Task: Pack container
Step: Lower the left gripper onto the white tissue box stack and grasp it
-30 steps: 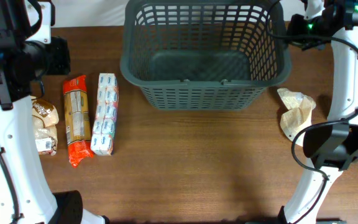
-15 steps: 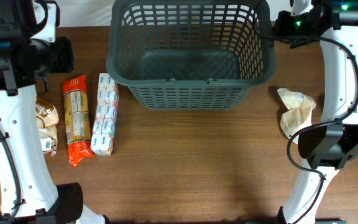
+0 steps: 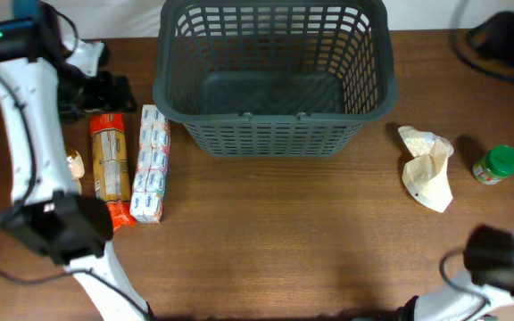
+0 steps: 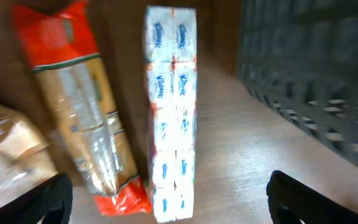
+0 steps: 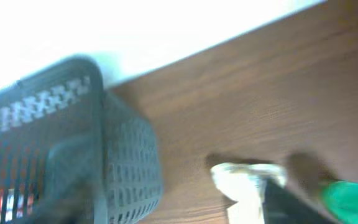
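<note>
The container (image 3: 275, 80), a large dark grey slotted basket, stands at the back middle of the table with nothing inside it. My left gripper (image 3: 112, 93) hangs left of it, above the far ends of an orange packet (image 3: 110, 165) and a white tissue pack (image 3: 151, 163). In the left wrist view the fingers (image 4: 294, 200) stand wide apart, the tissue pack (image 4: 170, 112) and orange packet (image 4: 76, 106) lie below them, and the container's wall (image 4: 316, 74) is on the right. My right gripper (image 5: 179, 208) is blurred, open and empty, with the container (image 5: 110, 162) to its left.
A bread bag (image 4: 5, 152) lies left of the orange packet, partly under the left arm. A crumpled white bag (image 3: 426, 166) and a green-lidded jar (image 3: 496, 164) sit right of the container. The right arm (image 3: 507, 37) is a blur at the back right corner.
The container slid a little left, then stopped. Both grippers opened. The left one swung over the packets; the right arm pulled away to the back right, uncovering the green-lidded jar.
</note>
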